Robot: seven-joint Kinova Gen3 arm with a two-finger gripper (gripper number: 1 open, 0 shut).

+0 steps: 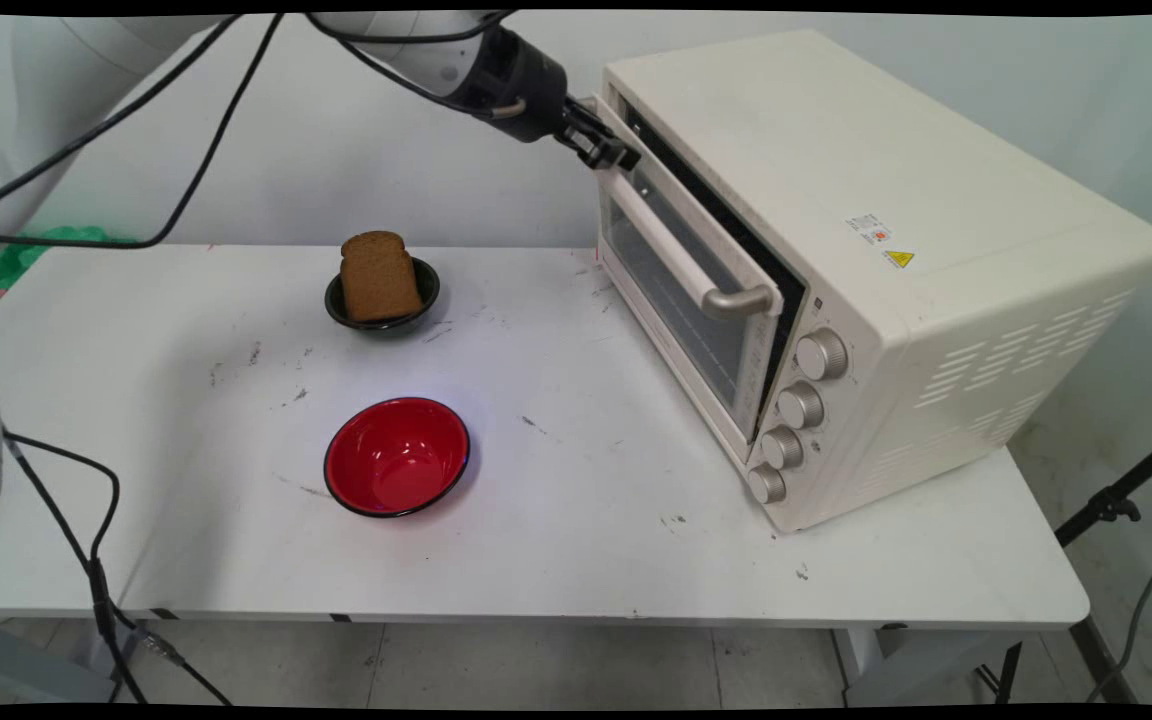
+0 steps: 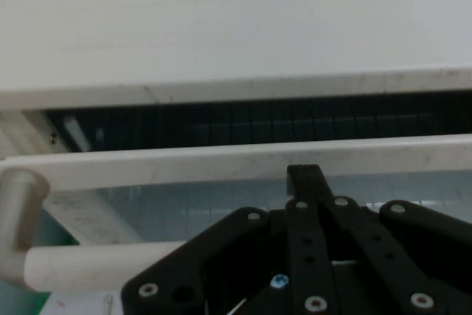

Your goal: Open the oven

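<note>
The gripper is up at the top edge of the toaster oven's door. The hand view shows its fingers drawn together into a single tip that rests on the door's upper rim and clamps nothing. The door stands slightly ajar, with a dark gap between its top and the oven body. Its pale bar handle is just below the gripper and is not held. There is one toaster oven, which fills the right end of the bench, and it has four silver knobs in a column beside the door. There are two bowls. One is a small black bowl near the far edge, left of the middle, with one slice of brown bread leaning in it. The other is an empty red bowl toward the near edge, well apart from the oven. Something green shows past the bench's far left corner.
</note>
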